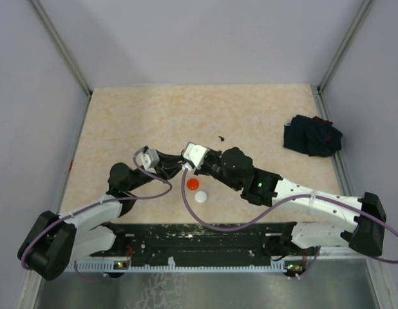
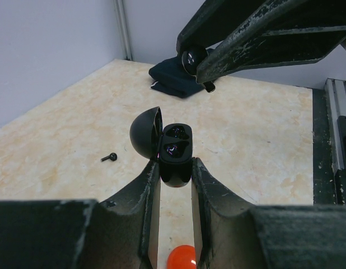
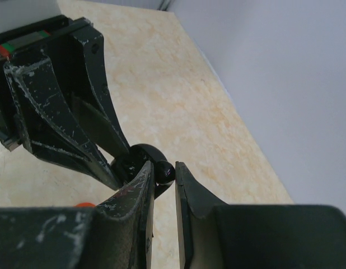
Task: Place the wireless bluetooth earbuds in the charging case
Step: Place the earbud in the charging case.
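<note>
My left gripper (image 2: 176,168) is shut on a black charging case (image 2: 176,147), held above the table with its round lid (image 2: 145,134) open. My right gripper (image 3: 163,175) is shut on a small black earbud (image 3: 166,171), held just beside the case (image 3: 131,161). In the left wrist view that earbud (image 2: 192,58) hangs above and beyond the case. A second black earbud (image 2: 109,158) lies loose on the table, also visible in the top view (image 1: 221,137). Both grippers meet at the table's middle (image 1: 178,168). Red-orange and white earbuds are not visible.
A red disc (image 1: 193,184) and a white disc (image 1: 201,197) lie on the table just below the grippers; the red disc also shows under my left fingers (image 2: 181,258). A dark navy cloth bundle (image 1: 312,135) lies at the far right.
</note>
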### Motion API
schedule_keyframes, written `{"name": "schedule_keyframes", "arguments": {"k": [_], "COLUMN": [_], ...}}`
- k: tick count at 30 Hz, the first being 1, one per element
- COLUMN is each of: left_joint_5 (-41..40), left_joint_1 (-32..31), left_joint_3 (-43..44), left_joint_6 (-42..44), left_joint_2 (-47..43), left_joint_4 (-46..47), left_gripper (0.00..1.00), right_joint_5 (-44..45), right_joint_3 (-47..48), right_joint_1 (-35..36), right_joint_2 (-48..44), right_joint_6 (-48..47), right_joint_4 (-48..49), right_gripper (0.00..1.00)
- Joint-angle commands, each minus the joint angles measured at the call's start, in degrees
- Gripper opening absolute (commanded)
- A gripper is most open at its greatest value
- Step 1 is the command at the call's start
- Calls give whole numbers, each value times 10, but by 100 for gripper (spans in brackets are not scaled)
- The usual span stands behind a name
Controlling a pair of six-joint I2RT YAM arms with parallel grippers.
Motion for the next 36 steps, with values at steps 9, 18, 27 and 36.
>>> {"name": "schedule_keyframes", "arguments": {"k": [9, 18, 27, 36], "left_joint_5": [-14, -14, -10, -29], "left_joint_1": [-12, -13, -12, -12], "left_joint_3": [8, 6, 5, 4], "left_joint_6": [3, -12, -31, -50], "left_joint_2": [-25, -31, -26, -25], "left_joint_4": [12, 21, 40, 47], "left_gripper": [0, 0, 0, 0], "right_joint_5": [19, 27, 30, 18], "right_joint_3": [-30, -45, -48, -42], "right_joint_1": [15, 16, 16, 17], "right_joint_2": [18, 34, 42, 31], "right_joint_6": [-15, -11, -5, 25], "right_joint_4": [131, 154, 171, 152], "right_gripper": [2, 2, 2, 2]}}
